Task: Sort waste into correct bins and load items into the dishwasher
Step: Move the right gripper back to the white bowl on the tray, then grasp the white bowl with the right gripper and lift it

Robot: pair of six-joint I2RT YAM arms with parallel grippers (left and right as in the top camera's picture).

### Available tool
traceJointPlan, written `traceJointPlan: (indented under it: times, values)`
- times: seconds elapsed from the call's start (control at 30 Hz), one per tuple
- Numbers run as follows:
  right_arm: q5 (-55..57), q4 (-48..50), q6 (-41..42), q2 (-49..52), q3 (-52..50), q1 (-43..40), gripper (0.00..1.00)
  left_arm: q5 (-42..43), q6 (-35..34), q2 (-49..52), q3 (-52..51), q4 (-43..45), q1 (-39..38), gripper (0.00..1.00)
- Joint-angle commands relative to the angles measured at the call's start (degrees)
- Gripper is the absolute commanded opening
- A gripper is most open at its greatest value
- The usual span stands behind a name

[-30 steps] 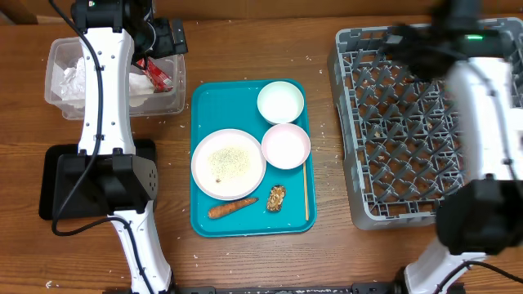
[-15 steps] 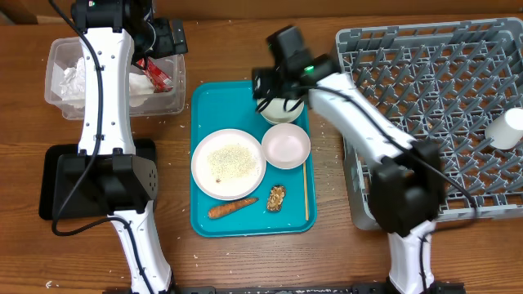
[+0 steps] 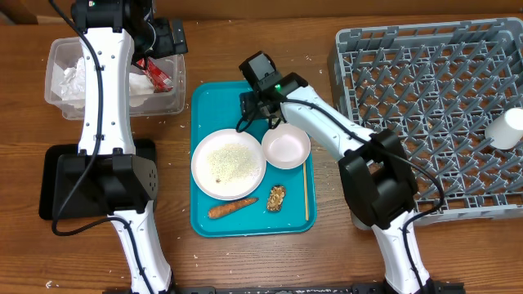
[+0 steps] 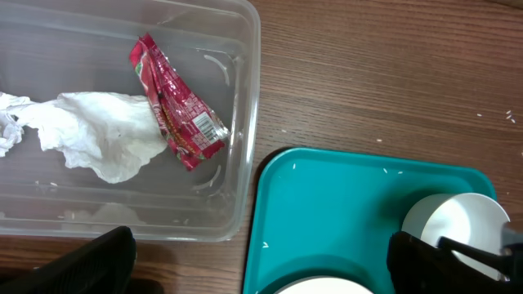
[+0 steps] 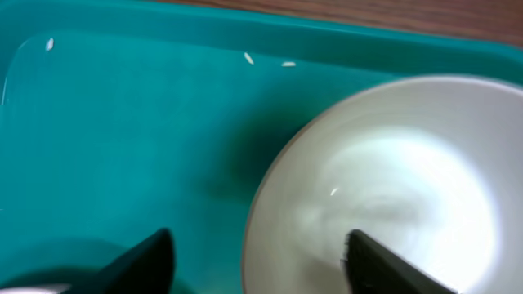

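Right arm swung off the grey rack (image 3: 409,82) since a second ago and now reaches over the teal tray (image 3: 208,106). Right tool (image 5: 257,245) closing, its fingers straddling the rim of the white bowl (image 5: 392,180): one over the tray floor, one inside the bowl, neither seen touching. Bowl sits in the tray's upper right corner, overhead view. Next to it: pink bowl (image 3: 286,147), plate (image 3: 229,163) with rice, carrot piece (image 3: 232,209), brown lump (image 3: 276,198), chopsticks (image 3: 306,192) along the tray's right edge. White cup (image 3: 508,128) lies in the rack. Left tool (image 4: 260,245) spread wide, nothing between its fingers, at the clear tub (image 3: 61,49) holding napkin (image 4: 90,135) and wrapper (image 4: 176,102). Black tray (image 3: 49,184) on the bench (image 3: 221,49).
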Motion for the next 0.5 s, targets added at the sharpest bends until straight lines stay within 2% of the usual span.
traceJointPlan:
  times: [0.0, 0.27, 0.4, 0.47]
  values:
    - [2.8, 0.2, -0.1, 1.3, 0.5, 0.5, 0.59, -0.2, -0.5, 0.0, 0.8, 0.2, -0.4, 1.0]
    - [2.8, -0.8, 0.2, 0.5, 1.9, 1.1, 0.27, -0.2, -0.5, 0.0, 0.8, 0.2, -0.4, 1.0]
    - [2.7, -5.0, 0.3, -0.9, 7.4, 1.1, 0.08, -0.2, -0.5, 0.0, 0.8, 0.2, -0.4, 1.0]
    - [2.7, -7.7, 0.3, -1.4, 10.8, 0.7, 0.04, -0.2, -0.5, 0.0, 0.8, 0.2, -0.4, 1.0]
